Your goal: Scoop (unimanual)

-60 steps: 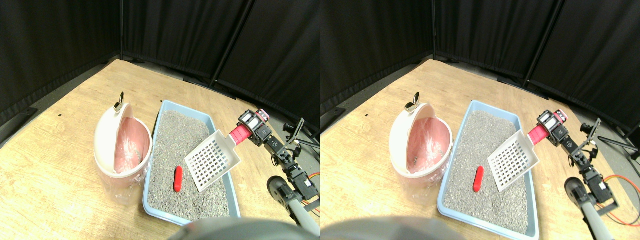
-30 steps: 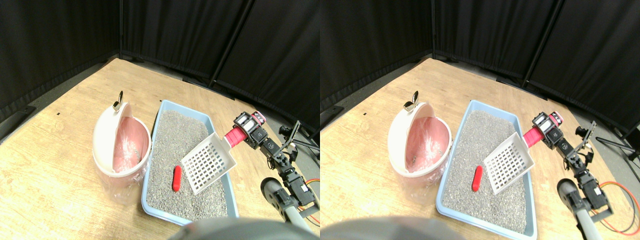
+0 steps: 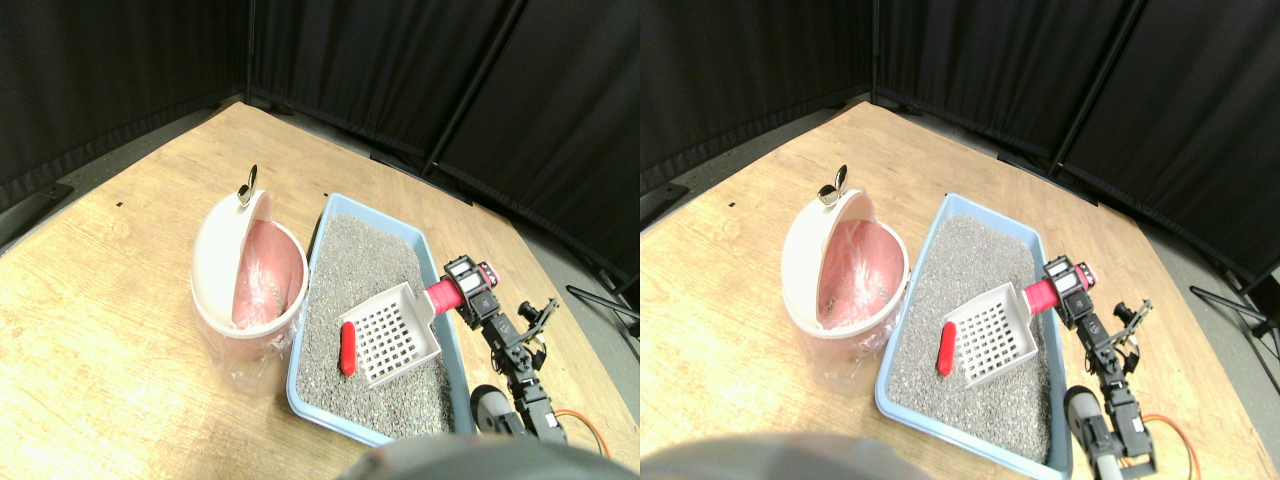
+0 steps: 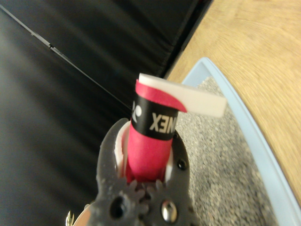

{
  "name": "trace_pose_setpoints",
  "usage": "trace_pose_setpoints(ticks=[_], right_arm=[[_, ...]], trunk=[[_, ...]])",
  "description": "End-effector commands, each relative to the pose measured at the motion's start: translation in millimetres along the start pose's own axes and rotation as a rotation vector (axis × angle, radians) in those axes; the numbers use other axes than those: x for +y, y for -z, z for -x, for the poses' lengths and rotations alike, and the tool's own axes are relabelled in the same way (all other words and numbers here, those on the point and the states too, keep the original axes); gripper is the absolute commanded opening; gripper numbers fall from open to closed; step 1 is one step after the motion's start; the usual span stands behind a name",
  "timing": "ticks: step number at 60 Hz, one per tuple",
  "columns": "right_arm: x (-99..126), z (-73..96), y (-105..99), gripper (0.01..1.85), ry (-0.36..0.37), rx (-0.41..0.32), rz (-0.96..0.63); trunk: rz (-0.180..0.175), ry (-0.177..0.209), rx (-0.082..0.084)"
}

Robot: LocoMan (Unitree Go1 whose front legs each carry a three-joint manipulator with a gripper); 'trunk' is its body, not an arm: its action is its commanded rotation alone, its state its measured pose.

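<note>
Nearest the robot, the right gripper [image 3: 462, 296] is reaching in over the right-hand rim of the shallow light-blue plastic litter tray [image 3: 318, 232], which is sitting on the pale wooden surface [image 3: 110, 330] toward its near right corner. In the wrist view the jaws are closing round the thick red-wrapped handle [image 4: 151, 146] of the white slotted plastic scoop [image 3: 388, 335], one dark jaw on either side of the wrap, so the tool is plainly being gripped.

The scoop's grid blade is lying low over the grey gravel-like litter [image 3: 360, 262] in the tray's near half, its handle running up and back toward the tray's right rim.

The relation that matters is just beyond the blade's leading edge. The small red capsule-shaped object [image 3: 347, 351] is resting on the litter right against that edge, on the side facing the tray's left rim. Whether they are touching cannot be told. Its long axis is running roughly parallel to the blade's lip, and so across the line of the handle. Broadside like this, it would likely be taken by a push along the handle's line toward the left rim rather than nudged aside.

Farther left, just beside the tray's left rim, the round pink bin with a tilted cream swing lid [image 3: 244, 262] is standing with its mouth facing the tray, presumably the place for dumping the load.
</note>
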Motion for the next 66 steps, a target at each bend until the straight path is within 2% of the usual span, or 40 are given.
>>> trace_pose_setpoints(ticks=[1, 6, 18, 19, 21, 22, 25, 28, 31, 37, 44, 62, 66], right_arm=[[26.7, 2.2, 6.8, 0.05, -0.198, 0.024, 0.044], [34.3, 3.8, 5.8, 0.05, -0.218, 0.027, -0.011], [35.8, 0.4, -1.9, 0.05, -0.235, 0.009, -0.02], [35.2, -0.2, -3.2, 0.05, -0.224, 0.028, -0.035], [32.6, -2.5, -4.0, 0.05, -0.216, 0.022, -0.048], [30.2, -3.8, -5.1, 0.05, -0.202, 0.034, -0.081], [25.4, -5.8, -6.6, 0.05, -0.176, 0.045, -0.142], [16.4, -8.9, -9.8, 0.11, -0.115, 0.074, -0.22], [8.3, -11.5, -12.4, 0.05, -0.081, 0.095, -0.293], [-8.6, -17.2, -13.6, 0.05, -0.034, 0.065, -0.464], [-20.5, -18.8, -8.1, 0.05, 0.015, 0.038, -0.546], [-41.3, -10.2, 2.6, 0.05, 0.116, 0.035, -0.67], [-44.1, -7.4, 6.6, 0.05, 0.121, 0.005, -0.698]], trunk=[[0.012, -0.027, 0.031], [0.013, -0.026, 0.03], [0.012, -0.02, 0.025], [0.012, -0.02, 0.025], [0.012, -0.02, 0.025], [0.012, -0.02, 0.018], [0.011, -0.018, 0.016], [0.009, -0.014, 0.016], [0.009, -0.013, 0.015], [0.007, -0.011, 0.012], [0.0, -0.005, 0.011], [-0.016, 0.008, 0.003], [-0.02, 0.012, 0.001]])
